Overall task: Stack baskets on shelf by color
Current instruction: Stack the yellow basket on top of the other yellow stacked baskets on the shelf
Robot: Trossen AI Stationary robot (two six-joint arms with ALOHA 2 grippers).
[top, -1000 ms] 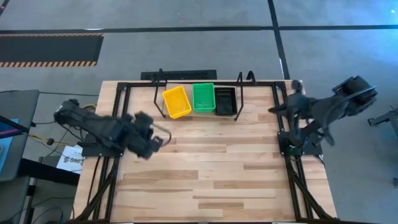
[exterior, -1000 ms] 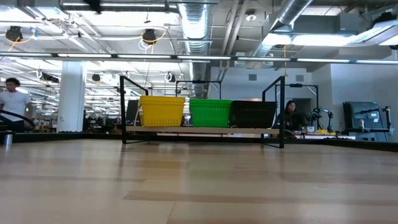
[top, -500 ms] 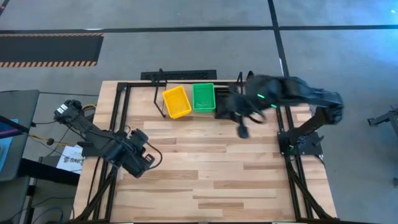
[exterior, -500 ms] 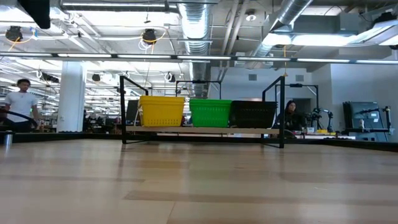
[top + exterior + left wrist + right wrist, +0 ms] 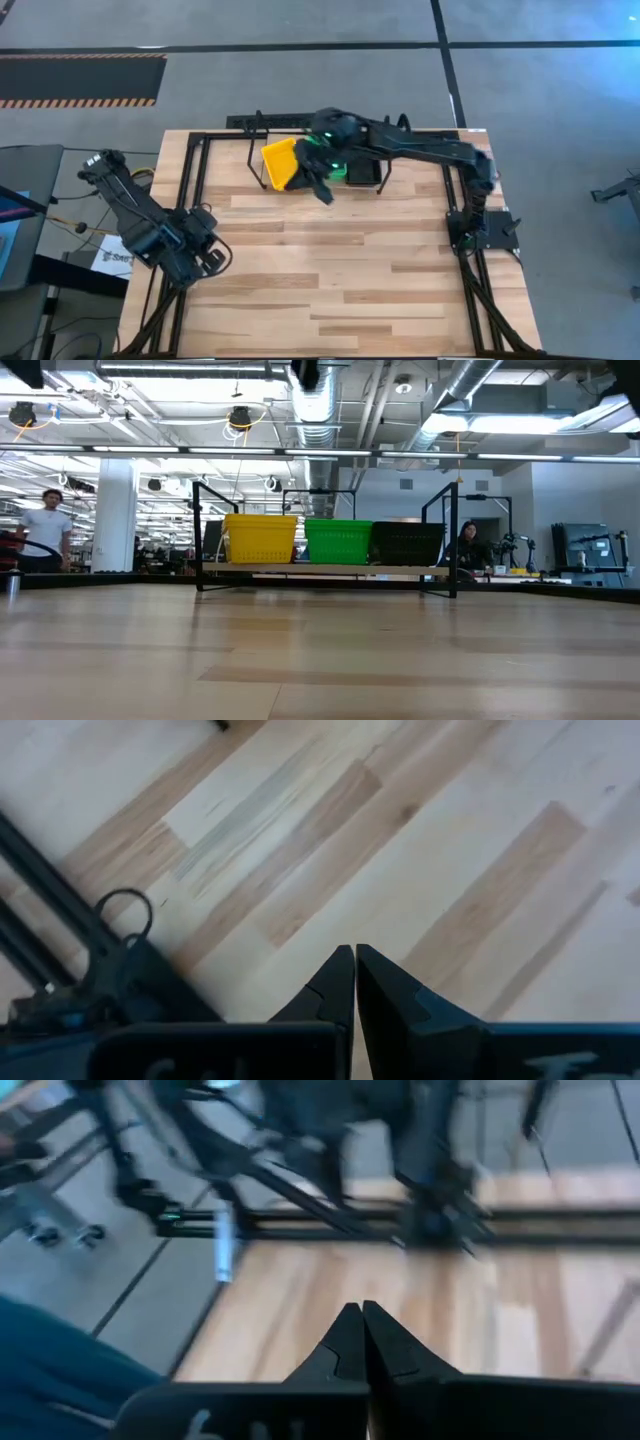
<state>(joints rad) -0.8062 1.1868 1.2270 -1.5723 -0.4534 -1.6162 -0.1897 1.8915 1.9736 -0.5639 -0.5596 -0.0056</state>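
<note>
High view: right end effector [image 5: 322, 190] beside yellow basket [image 5: 281, 162].

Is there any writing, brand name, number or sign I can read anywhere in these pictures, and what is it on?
No text can be read with confidence.
White sheet of paper beside the wooden table's left edge, high view: dark print, too small to read.
Left gripper, left wrist view: pale marks on its black body, cut off and blurred.
Right gripper, right wrist view: pale marks, likewise unreadable.
Yellow, green and black plastic baskets on the black metal shelf: no labels visible.
</note>
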